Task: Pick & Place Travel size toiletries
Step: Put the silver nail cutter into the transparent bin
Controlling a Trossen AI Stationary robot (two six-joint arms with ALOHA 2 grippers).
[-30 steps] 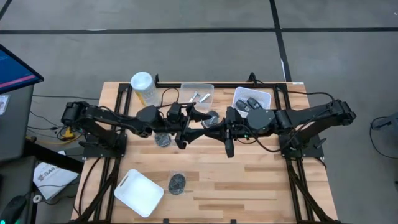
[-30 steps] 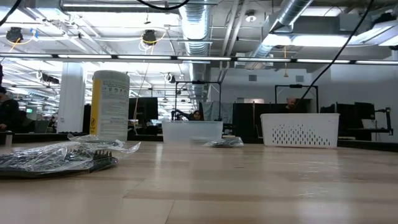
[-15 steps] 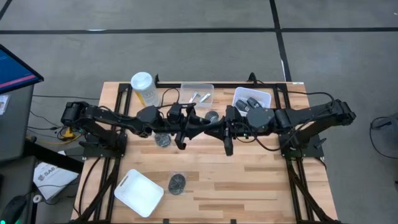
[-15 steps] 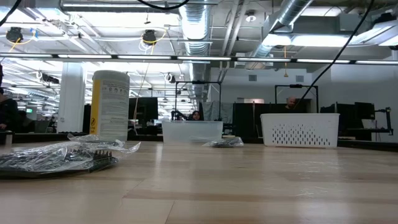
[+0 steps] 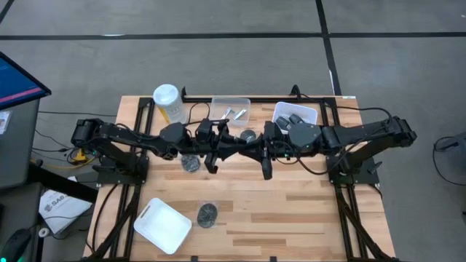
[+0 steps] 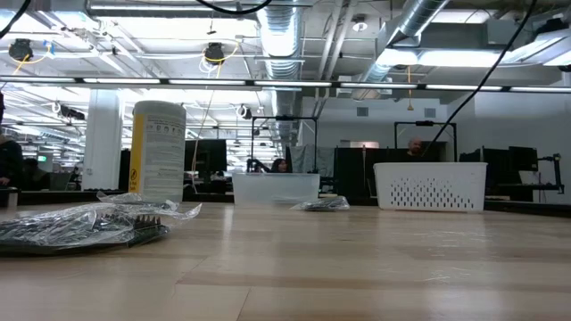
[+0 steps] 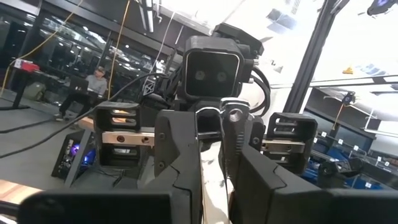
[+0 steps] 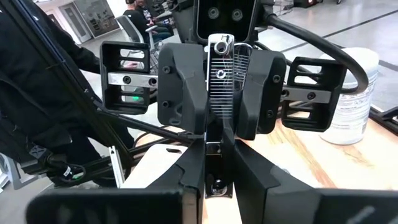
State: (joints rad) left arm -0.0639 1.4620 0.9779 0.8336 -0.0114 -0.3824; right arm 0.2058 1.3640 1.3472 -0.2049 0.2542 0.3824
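My left gripper (image 5: 234, 148) and my right gripper (image 5: 253, 151) meet tip to tip above the table's middle, both shut on one small silvery toiletry piece (image 8: 221, 74). Two silvery nail clippers lie in a clear tray (image 5: 231, 102). Dark oblong pieces (image 5: 294, 121) lie in a white basket (image 5: 312, 111). Three dark round lumps in clear wrapping rest on the table: one beside the grippers (image 5: 248, 135), one under the left arm (image 5: 190, 164), one near the near edge (image 5: 207, 214). The low view shows no gripper. My left gripper pinches the ridged silvery piece (image 8: 222, 81) between its two fingers (image 8: 181, 93), coming level from the table's left. The piece is lifted clear of the table. My right gripper pinches the same piece at its opposite end (image 8: 214, 148), level from the table's right, its fingers (image 7: 177, 146) facing the left gripper's.
A tall pale-yellow canister with a white lid (image 5: 167, 102) stands at the far left. A white flat lid (image 5: 163, 225) lies at the near left corner. In the low view a wrapped lump (image 6: 80, 227) lies close, the basket (image 6: 430, 185) far right. People sit in the room beyond.
The two grippers have stayed tip to tip over the table's middle, the left one closing on the silvery piece. The dark lump beside them, in view before, still shows.
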